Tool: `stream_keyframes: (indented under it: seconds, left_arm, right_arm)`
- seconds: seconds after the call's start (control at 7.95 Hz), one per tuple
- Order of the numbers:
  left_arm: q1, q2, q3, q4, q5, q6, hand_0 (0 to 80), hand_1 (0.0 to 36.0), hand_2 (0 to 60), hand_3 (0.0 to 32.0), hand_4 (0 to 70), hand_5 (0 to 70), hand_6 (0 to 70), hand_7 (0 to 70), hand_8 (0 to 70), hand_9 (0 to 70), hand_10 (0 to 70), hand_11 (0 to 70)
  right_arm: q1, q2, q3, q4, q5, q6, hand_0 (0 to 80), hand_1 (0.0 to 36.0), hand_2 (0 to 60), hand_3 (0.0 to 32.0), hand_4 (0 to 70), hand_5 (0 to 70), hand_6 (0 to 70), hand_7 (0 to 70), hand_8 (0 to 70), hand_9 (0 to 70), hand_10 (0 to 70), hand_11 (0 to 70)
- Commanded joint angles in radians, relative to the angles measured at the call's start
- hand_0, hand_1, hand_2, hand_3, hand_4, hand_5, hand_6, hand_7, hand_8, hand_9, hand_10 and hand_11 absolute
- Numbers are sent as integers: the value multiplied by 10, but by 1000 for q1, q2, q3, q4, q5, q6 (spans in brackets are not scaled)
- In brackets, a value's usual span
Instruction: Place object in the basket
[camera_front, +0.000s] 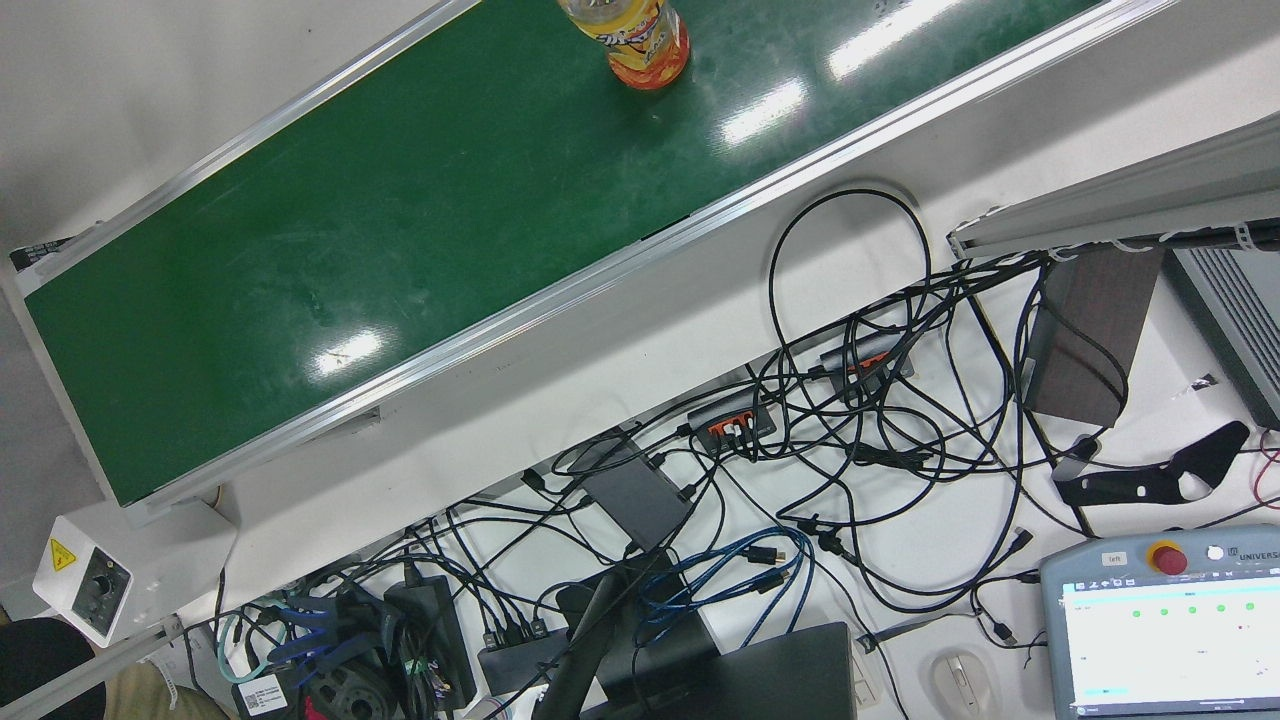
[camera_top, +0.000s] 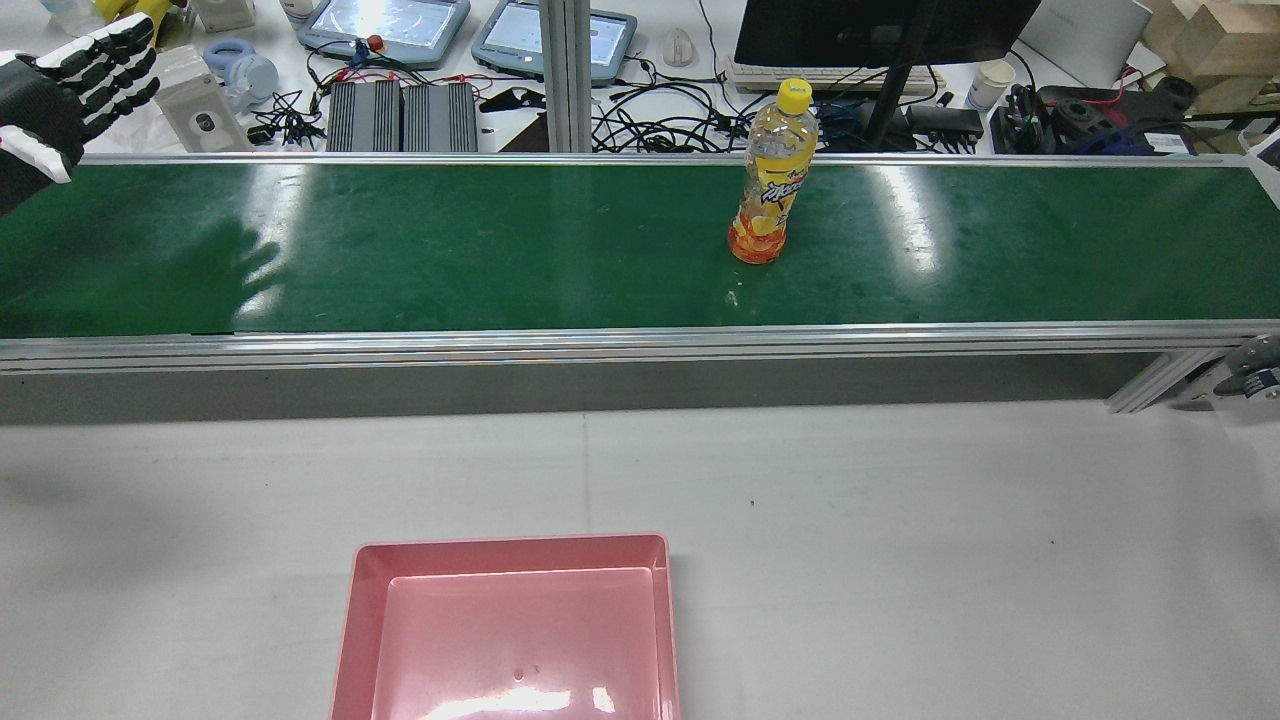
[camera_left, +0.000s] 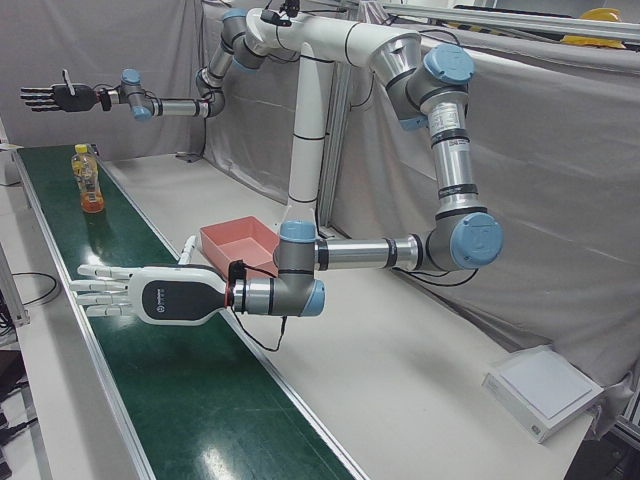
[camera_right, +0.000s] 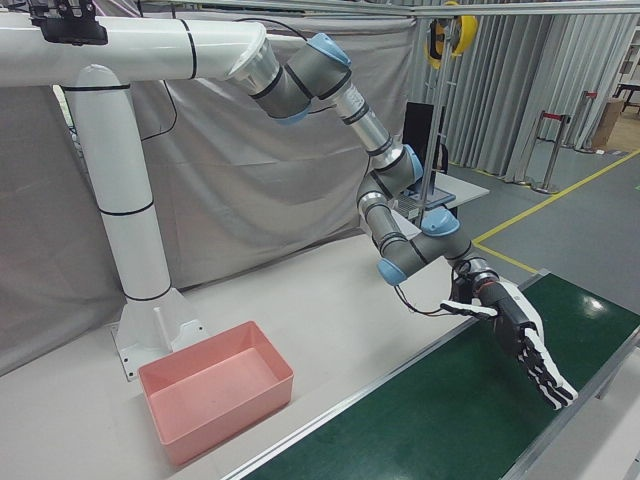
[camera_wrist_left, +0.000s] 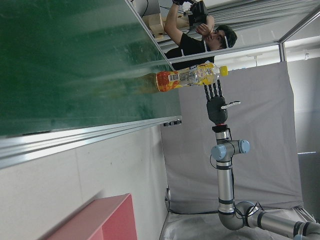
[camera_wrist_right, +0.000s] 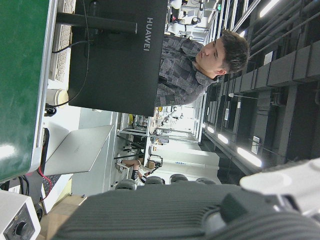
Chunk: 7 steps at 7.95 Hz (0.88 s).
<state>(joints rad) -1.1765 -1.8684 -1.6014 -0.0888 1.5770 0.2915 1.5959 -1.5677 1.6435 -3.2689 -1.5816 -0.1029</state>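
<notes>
An orange drink bottle (camera_top: 768, 180) with a yellow cap stands upright on the green conveyor belt (camera_top: 500, 250), right of the middle. It also shows in the front view (camera_front: 640, 40) and the left-front view (camera_left: 90, 182). The pink basket (camera_top: 510, 542) sits empty on the white table in front of the belt. My left hand (camera_top: 70, 90) is open over the belt's left end, far from the bottle; it shows too in the left-front view (camera_left: 150, 295) and the right-front view (camera_right: 515, 335). My right hand (camera_left: 55, 97) is open, raised beyond the bottle.
Behind the belt lie cables, teach pendants and a monitor (camera_top: 880, 30). A person (camera_wrist_right: 200, 65) stands on the operators' side. A white box (camera_left: 545, 390) lies on the table's near corner. The arms' white pedestal (camera_right: 120, 200) stands behind the basket.
</notes>
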Motion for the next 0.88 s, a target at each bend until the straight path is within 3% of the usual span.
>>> stream_keyframes:
  seconds: [0.0, 0.75]
  left_arm:
    - [1, 0, 3, 6, -2, -2, 523, 8, 0, 0, 73, 62, 0, 0, 0, 0, 22, 44]
    - [3, -1, 6, 4, -2, -2, 519, 5, 0, 0, 79, 66, 0, 0, 0, 0, 20, 39]
  right_arm:
    - [-1, 0, -1, 0, 0, -1, 0, 0, 0, 0, 0, 0, 0, 0, 0, 0, 0, 0]
    - [-1, 0, -1, 0, 0, -1, 0, 0, 0, 0, 0, 0, 0, 0, 0, 0, 0, 0]
